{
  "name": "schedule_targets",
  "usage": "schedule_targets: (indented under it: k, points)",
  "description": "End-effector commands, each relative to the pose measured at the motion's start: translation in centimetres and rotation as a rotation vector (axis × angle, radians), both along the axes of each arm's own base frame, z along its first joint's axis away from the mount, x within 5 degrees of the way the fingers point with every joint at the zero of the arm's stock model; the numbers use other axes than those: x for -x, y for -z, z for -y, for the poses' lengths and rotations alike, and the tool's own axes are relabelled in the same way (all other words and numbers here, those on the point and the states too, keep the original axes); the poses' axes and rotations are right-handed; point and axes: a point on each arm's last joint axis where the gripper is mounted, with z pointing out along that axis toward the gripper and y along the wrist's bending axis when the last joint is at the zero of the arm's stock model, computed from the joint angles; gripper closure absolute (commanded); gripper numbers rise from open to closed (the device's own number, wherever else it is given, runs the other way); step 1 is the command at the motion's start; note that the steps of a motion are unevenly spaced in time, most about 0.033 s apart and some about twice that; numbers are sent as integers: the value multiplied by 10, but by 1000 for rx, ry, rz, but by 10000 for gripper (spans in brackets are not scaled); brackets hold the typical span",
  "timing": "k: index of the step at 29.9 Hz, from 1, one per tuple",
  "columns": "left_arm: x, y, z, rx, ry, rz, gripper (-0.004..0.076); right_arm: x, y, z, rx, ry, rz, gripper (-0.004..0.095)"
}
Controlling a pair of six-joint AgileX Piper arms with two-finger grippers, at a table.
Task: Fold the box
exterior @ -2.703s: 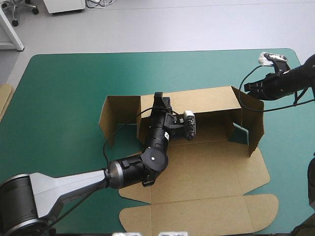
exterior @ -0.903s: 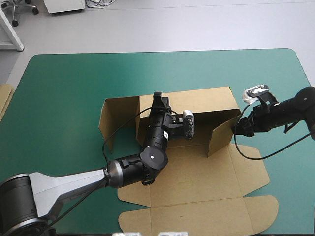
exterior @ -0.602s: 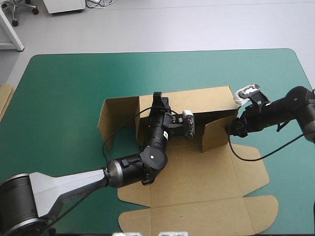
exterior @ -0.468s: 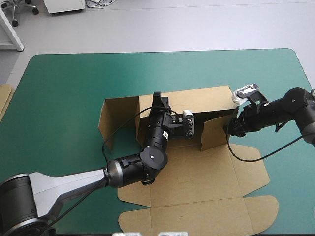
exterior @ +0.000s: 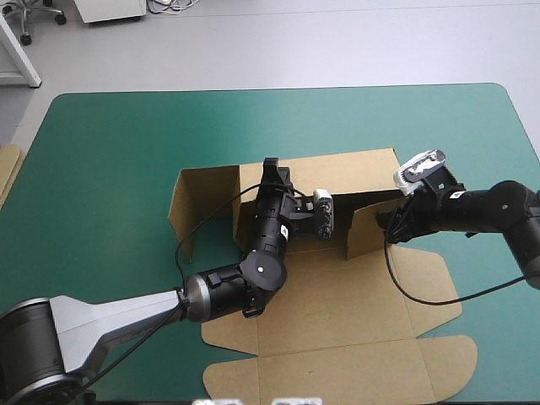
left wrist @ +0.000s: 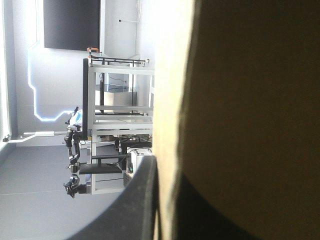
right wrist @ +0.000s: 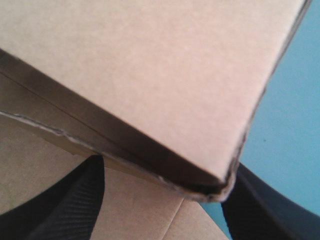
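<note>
Swung inward since earlier, the right side flap (exterior: pixel 364 232) of the box (exterior: pixel 337 295) now stands near the back wall (exterior: pixel 337 173), the right gripper (exterior: pixel 391 226) following. High view: the box sits mid-table on the teal-green cover (exterior: pixel 110 143), left gripper (exterior: pixel 270 171) atop the wall. Left wrist view alone shows that grip: board pinched between nearly closed fingers (left wrist: pixel 142 200). Right wrist view shows spread fingers (right wrist: pixel 75 200) straddling the flap's corner, clamping nothing. Light, stiff board probably springs back; hold edges near creases.

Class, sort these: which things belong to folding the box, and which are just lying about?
Job: box; left hand, shut on its back wall; right hand, open at its side flap.
Lying about: board edge at the left edge of the table.
</note>
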Motion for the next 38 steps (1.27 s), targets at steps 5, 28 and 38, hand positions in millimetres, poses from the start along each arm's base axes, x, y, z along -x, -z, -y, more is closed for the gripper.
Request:
schedule_targets:
  k: [5, 28, 38]
  points:
    - [3, -27, -4, 69, 7, 56, 733, -3, -10, -18, -7, 44, 181, 292]
    - [4, -26, -2, 67, 34, 55, 734, -7, -1, -18, -46, 130, 241, 849]
    - [4, -32, 1, 67, 69, 113, 732, -9, -3, -16, -82, 186, 248, 928]
